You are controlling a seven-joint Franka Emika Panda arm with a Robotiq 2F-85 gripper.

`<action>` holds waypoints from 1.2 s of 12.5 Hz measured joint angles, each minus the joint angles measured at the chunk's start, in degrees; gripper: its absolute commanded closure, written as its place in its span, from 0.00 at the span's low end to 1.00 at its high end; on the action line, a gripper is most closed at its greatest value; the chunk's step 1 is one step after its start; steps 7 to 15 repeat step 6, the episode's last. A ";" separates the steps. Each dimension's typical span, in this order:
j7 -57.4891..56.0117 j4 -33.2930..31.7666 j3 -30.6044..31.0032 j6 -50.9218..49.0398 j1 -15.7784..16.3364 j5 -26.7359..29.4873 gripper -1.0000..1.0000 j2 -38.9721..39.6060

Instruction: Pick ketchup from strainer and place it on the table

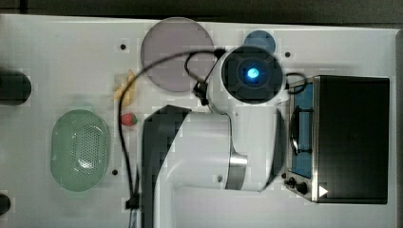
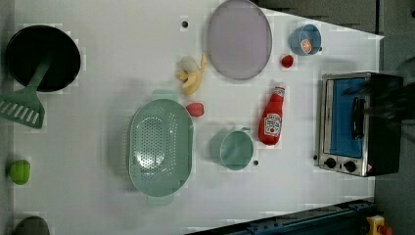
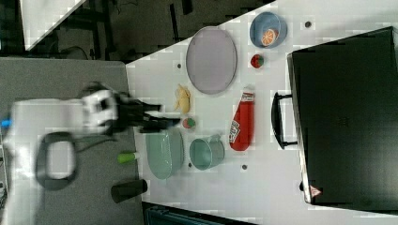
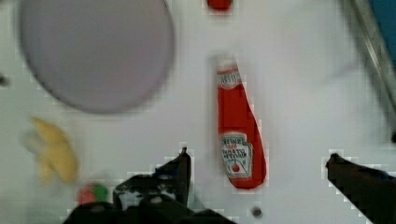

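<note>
Glossy plastic ketchup (image 2: 272, 121) (paper label)

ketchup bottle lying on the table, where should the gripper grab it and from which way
Probably from straight above, across the wide lower body of the ketchup bottle around its label. It lies flat on the table, cap toward the grey plate, so the long sides are exposed. The neck looks too slim and tapered for a sure hold. The green cup sits close to one side, so one finger has less room there.
</note>
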 measured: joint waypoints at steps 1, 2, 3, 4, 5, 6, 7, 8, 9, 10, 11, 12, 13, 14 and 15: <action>0.88 4.59 0.14 -1.89 -0.02 0.09 0.00 -0.42; 2.24 8.50 0.15 -4.42 -0.01 0.15 0.00 -0.74; 3.58 11.30 0.02 -7.22 0.04 0.12 0.00 -1.13; 4.57 12.59 -0.07 -8.68 0.00 0.12 0.00 -1.59; 5.09 13.48 -0.10 -9.82 -0.04 0.27 0.00 -1.61; 5.32 13.54 -0.37 -10.70 0.08 0.51 0.00 -1.56; 5.32 13.54 -0.37 -10.70 0.08 0.51 0.00 -1.56; 5.32 13.54 -0.37 -10.70 0.08 0.51 0.00 -1.56; 5.32 13.54 -0.37 -10.70 0.08 0.51 0.00 -1.56; 5.32 13.54 -0.37 -10.70 0.08 0.51 0.00 -1.56; 5.32 13.54 -0.37 -10.70 0.08 0.51 0.00 -1.56; 5.32 13.54 -0.37 -10.70 0.08 0.51 0.00 -1.56; 5.32 13.54 -0.37 -10.70 0.08 0.51 0.00 -1.56; 5.32 13.54 -0.37 -10.70 0.08 0.51 0.00 -1.56; 5.32 13.54 -0.37 -10.70 0.08 0.51 0.00 -1.56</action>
